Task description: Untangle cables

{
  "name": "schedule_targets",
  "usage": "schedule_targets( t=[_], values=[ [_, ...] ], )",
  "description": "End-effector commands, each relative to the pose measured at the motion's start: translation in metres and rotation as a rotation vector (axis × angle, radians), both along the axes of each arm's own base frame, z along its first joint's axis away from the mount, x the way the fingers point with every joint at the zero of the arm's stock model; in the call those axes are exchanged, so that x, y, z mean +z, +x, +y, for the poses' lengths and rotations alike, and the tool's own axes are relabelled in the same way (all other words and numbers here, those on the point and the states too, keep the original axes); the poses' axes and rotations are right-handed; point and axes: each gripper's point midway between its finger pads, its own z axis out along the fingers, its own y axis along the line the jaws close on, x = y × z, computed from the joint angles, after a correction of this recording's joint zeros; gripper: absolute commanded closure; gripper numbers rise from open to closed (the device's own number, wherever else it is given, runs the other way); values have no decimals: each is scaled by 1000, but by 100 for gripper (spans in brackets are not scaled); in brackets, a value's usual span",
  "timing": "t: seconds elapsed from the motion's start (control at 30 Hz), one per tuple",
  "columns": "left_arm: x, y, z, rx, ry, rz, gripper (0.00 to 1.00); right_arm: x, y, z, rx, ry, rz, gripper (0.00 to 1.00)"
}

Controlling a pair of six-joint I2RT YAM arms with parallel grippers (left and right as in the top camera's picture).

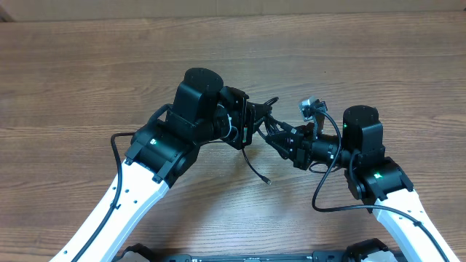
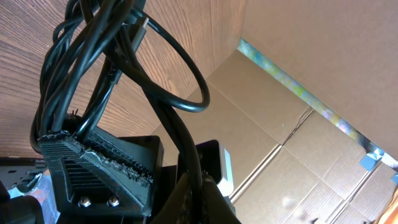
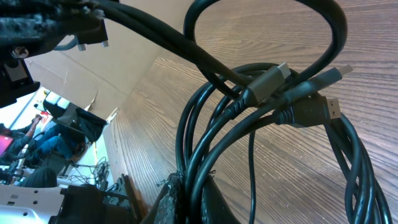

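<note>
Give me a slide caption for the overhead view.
Left gripper and right gripper both clamp one tangled bundle of black cables over the wooden table; one plug end trails loose.

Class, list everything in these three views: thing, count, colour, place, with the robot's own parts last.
cables: several tangled, black, held between both hands, one end hanging down
plugs: three seen, silver to black, among the loops, right wrist view
table: one, brown wood grain, underneath
cardboard wall: one seen, brown, beside the table
arms: two, white and black, from the near edge
left hand: one, black, shut on the cables
right hand: one, black, shut on the cables
</note>
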Motion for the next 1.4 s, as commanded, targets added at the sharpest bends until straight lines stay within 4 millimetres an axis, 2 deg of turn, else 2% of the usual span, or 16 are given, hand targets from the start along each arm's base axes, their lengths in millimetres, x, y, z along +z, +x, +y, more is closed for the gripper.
schedule_targets(
  t=[0.0, 0.1, 0.23, 0.33, 0.57, 0.73, 0.93, 0.97, 1.03, 1.07, 1.1, 1.37],
  values=[
    [16, -5, 1, -8, -30, -30, 96, 7, 1, 2, 11, 6, -22, 96],
    [12, -4, 4, -2, 2, -45, 96, 5, 4, 0, -10, -5, -25, 96],
    [-11, 5, 25, 99, 125, -22, 96, 4, 7, -2, -30, -13, -24, 96],
    [-32, 11, 53, 217, 262, 4, 96, 3, 9, -3, -46, -20, -24, 96],
    [-59, 11, 101, 379, 488, 39, 96, 5, 11, -3, -49, -19, -35, 96],
    [-76, -3, 133, 413, 668, 75, 96, 5, 17, -6, -96, -14, -14, 96],
    [-93, -31, 177, 432, 908, 152, 96, 12, 21, -5, -119, 20, -3, 96],
    [-95, -35, 184, 434, 947, 165, 92, 14, 22, -5, -122, 27, -5, 96],
    [-97, -42, 191, 433, 987, 182, 75, 15, 23, -5, -125, 34, -5, 96],
    [-98, -45, 195, 428, 1007, 194, 51, 17, 23, -5, -126, 37, -8, 96],
    [-99, -50, 198, 420, 1027, 210, 0, 18, 24, -5, -126, 39, -13, 96],
    [-98, -48, 196, 265, 1106, 134, 1, 18, 24, -5, -127, 41, -11, 96]
  ],
)
